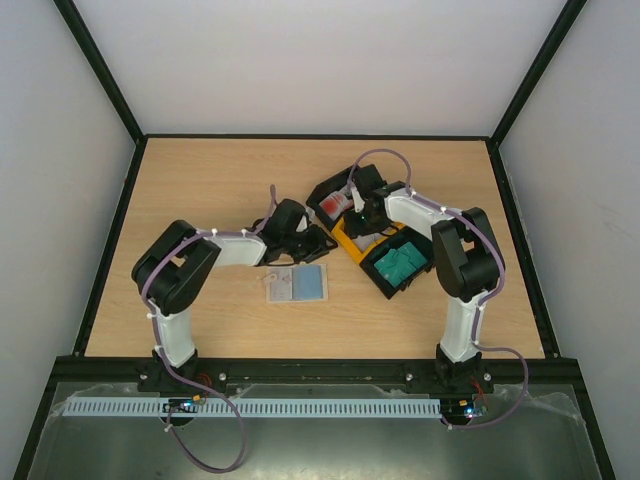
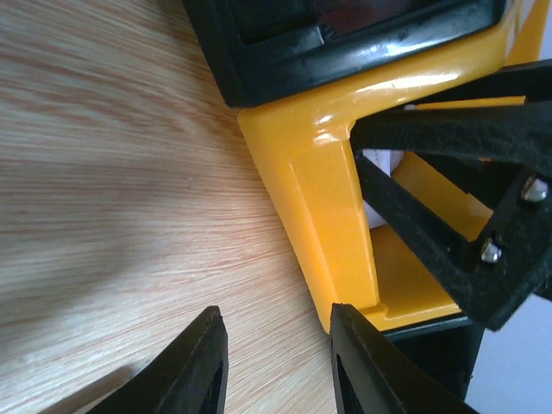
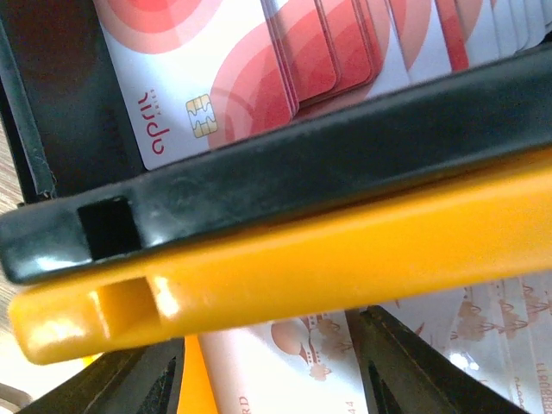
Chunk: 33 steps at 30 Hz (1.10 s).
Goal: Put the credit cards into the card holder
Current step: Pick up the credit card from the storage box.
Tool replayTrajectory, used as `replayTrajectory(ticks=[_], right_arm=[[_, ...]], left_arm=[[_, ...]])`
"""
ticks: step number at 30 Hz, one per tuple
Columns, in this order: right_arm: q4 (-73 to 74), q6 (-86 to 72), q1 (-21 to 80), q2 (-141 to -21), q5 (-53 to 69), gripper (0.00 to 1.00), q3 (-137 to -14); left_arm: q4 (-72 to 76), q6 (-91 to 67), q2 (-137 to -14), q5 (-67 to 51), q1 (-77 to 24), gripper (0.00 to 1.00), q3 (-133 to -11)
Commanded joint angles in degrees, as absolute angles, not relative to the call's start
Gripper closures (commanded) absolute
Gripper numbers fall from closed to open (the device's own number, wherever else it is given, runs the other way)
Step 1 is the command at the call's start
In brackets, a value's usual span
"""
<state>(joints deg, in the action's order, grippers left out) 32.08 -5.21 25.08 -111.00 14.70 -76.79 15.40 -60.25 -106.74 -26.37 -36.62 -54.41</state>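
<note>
**Top external:** mounted high and behind, tilted down and forward, far off. Takes in the whole table, with the left arm and right arm based at the bottom edge.

**Left wrist:** low over the tabletop, very near. Looks past the left gripper at a corner of the orange bin.

**Right wrist:** nearest of all. Looks past the right gripper, across the orange bin's rim and the black bin rim, onto white-and-red cards.

**Shared:** the orange bin, in all three views.
</note>
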Motion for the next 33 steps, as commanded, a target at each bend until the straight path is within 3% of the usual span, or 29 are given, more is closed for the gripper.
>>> replayTrajectory(ticks=[1, 7, 21, 33], right_arm=[[39.0, -4.4, 24.4, -112.8, 14.8, 0.48, -75.6], [40.3, -7.2, 24.4, -114.0, 22.9, 0.62, -74.6], [38.6, -8.4, 24.4, -109.7, 30.1, 0.83, -74.5], [39.0, -8.3, 24.5, -105.4, 31.4, 0.89, -72.8]], left_arm=[[18.0, -63.1, -109.7, -27.6, -37.2, 0.66, -57.2], [17.9, -64.7, -112.6, -27.0, -37.7, 0.7, -59.6], [17.7, -62.8, -116.3, -29.2, -37.0, 0.81, -62.7], [17.1, -61.6, -116.8, -29.3, -37.0, 0.81, -63.5]])
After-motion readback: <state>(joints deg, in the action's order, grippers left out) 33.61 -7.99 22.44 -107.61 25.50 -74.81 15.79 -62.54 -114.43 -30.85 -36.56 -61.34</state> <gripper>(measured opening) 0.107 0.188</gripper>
